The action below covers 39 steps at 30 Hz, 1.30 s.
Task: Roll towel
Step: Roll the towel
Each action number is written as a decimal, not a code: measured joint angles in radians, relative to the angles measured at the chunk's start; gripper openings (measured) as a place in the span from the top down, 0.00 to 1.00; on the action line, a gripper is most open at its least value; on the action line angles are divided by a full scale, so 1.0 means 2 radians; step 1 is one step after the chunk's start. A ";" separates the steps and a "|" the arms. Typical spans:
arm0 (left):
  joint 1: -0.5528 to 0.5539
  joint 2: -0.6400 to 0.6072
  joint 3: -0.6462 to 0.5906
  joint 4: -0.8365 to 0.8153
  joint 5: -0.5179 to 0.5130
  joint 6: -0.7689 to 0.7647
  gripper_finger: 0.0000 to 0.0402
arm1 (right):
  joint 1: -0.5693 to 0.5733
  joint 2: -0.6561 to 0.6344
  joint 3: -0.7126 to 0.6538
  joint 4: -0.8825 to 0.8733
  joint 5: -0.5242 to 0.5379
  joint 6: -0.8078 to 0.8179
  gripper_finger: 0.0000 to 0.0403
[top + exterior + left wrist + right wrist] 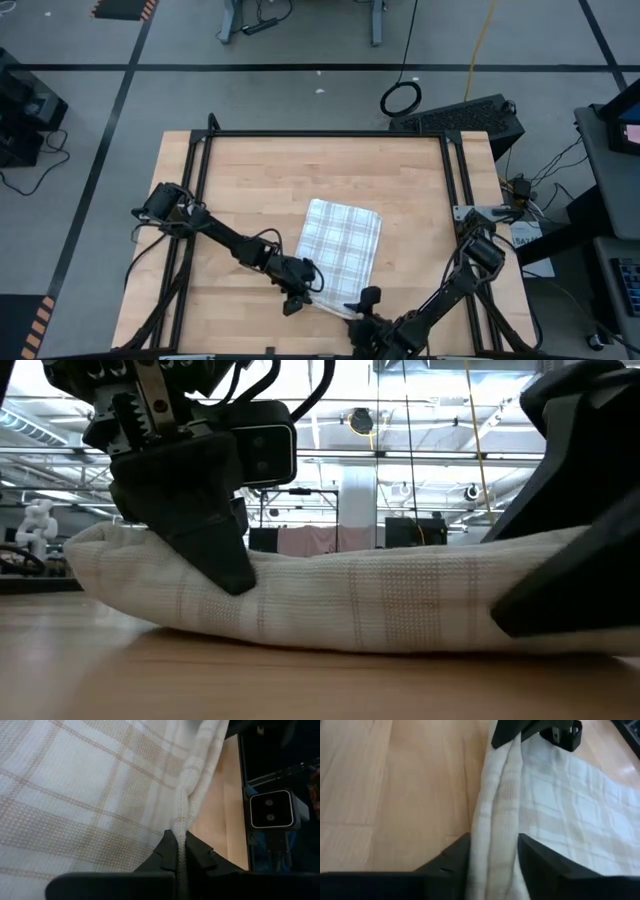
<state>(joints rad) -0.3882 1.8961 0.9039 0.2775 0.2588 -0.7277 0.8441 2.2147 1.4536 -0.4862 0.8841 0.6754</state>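
1. Towel (343, 244): a white cloth with thin plaid lines, lying on the wooden desk (250, 180) a little below and right of the middle of the high view, its lower edge gathered into a thick fold.
2. In the low view the towel (380, 595) fills the middle of the frame as a long, low roll-like ridge resting on the desk.
3. Left tool (300, 293) sits at the lower left corner of the cloth in the high view; its arm comes in from the left of the frame.
4. In the left wrist view its fingers (160, 859) are pressed together on a bunched seam of the towel (75, 795), so this tool is clamped on the cloth.
5. Right tool (366, 302) is at the lower right end of the fold, in the bottom centre of the high view.
6. In the right wrist view its fingers (452, 857) stand apart on either side of the rolled edge of the towel (495, 840), straddling it; whether they press on it I cannot tell.
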 joint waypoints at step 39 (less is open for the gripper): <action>-0.233 -0.009 0.000 -0.044 -0.459 0.271 0.33 | -0.037 -0.048 0.000 -0.065 -0.145 0.203 1.00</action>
<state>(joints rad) -0.8539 1.8787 0.9031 0.1893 -0.6589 -0.1847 0.7708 2.1180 1.4536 -0.6153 0.5941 1.0809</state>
